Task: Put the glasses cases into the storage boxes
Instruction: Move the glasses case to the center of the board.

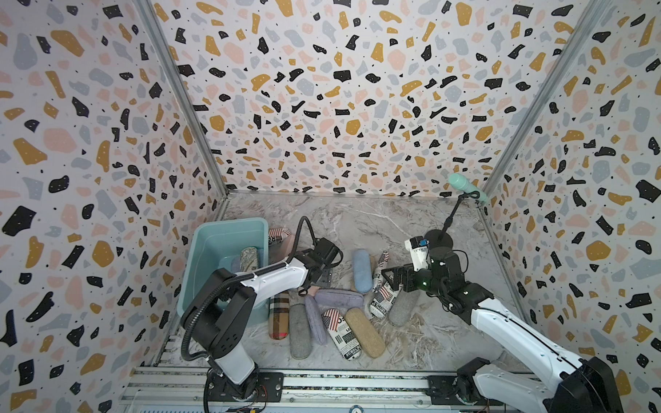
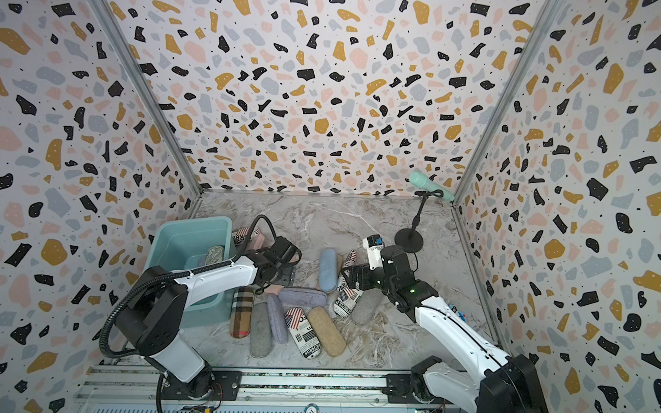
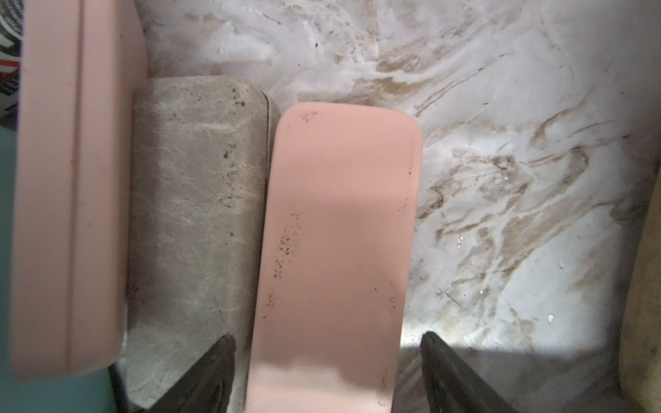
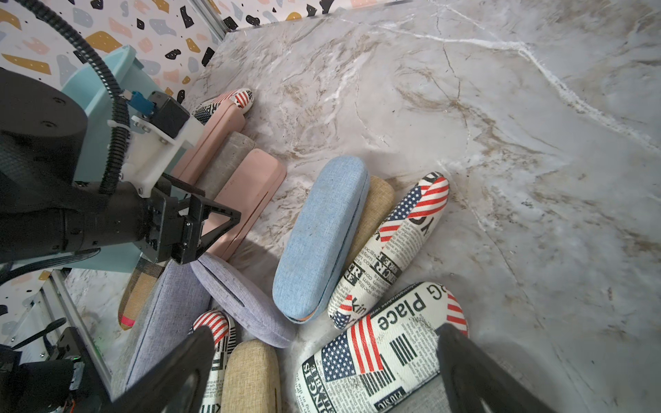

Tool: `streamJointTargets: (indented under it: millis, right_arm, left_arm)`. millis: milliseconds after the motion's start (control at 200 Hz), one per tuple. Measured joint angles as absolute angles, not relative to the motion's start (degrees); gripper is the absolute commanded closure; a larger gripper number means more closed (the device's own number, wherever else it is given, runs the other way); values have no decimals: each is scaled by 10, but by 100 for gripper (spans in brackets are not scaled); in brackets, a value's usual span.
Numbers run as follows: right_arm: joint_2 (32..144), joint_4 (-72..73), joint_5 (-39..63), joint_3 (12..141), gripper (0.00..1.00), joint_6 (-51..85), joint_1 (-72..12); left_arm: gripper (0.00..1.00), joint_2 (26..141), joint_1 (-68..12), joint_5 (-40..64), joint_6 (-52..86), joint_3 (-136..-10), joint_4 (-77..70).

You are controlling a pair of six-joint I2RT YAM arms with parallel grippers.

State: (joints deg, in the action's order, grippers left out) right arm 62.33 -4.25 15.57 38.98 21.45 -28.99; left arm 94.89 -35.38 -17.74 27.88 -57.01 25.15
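Several glasses cases lie in a heap on the marble floor, right of the teal storage box (image 1: 206, 248) (image 2: 169, 239). A patterned case (image 1: 249, 258) lies inside the box. My left gripper (image 3: 327, 338) (image 1: 320, 281) is open, its fingers on either side of a pink case (image 3: 339, 232) with a gap at each side. A grey case (image 3: 196, 214) and a second pink case (image 3: 71, 178) lie next to it. My right gripper (image 4: 325, 332) (image 1: 392, 279) is open above a flag-printed newsprint case (image 4: 375, 357) (image 1: 382, 298). A light blue case (image 4: 322, 236) (image 1: 362, 271) lies just beyond.
A mint microphone (image 1: 467, 187) on a black stand (image 1: 438, 239) is at the back right corner. Plaid (image 1: 278, 315), grey (image 1: 300, 331), lavender (image 1: 339, 298), newsprint (image 1: 341, 334) and tan (image 1: 364, 331) cases lie toward the front. Patterned walls close three sides.
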Motion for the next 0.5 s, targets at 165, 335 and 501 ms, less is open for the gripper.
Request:
streamJointTargets:
  millis: [165, 335, 501]
  right_arm:
    - [623, -42, 153, 385, 0, 214, -290]
    - [623, -42, 149, 385, 1, 213, -290]
    - [623, -42, 148, 385, 1, 213, -290]
  left_arm:
    - [18, 967, -354, -173, 279, -563, 237]
    - [18, 970, -354, -175, 279, -562, 233]
    - [18, 981, -354, -175, 279, -565, 228]
